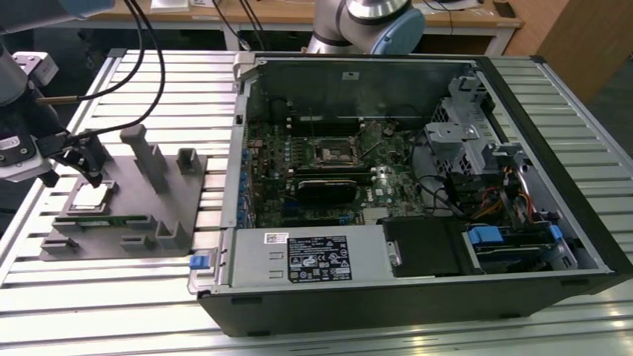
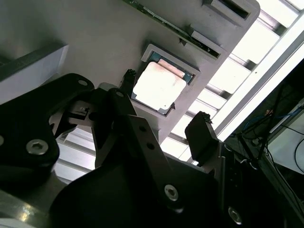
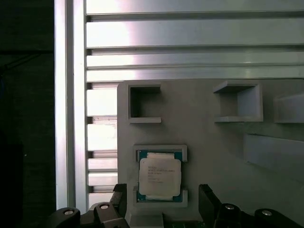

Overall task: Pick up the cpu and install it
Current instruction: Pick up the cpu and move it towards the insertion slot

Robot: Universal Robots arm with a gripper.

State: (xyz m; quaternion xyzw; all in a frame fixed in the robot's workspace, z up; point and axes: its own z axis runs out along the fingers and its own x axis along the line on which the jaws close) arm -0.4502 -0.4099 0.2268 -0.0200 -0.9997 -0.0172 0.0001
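Claw point(image 3: 161, 191) spread over cpu point(image 3: 159, 176) in tray point(image 3: 213, 142) on slatted table point(image 3: 190, 33)

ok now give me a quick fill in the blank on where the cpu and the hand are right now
1. The cpu sits in a recess of the tray, whose colour is ____.
2. The hand hangs over the cpu with its fingers ____, one on each side of the chip.
3. In the exterior view, the open computer case lies toward the exterior view's ____ of the tray.
Missing words: grey; open; right.
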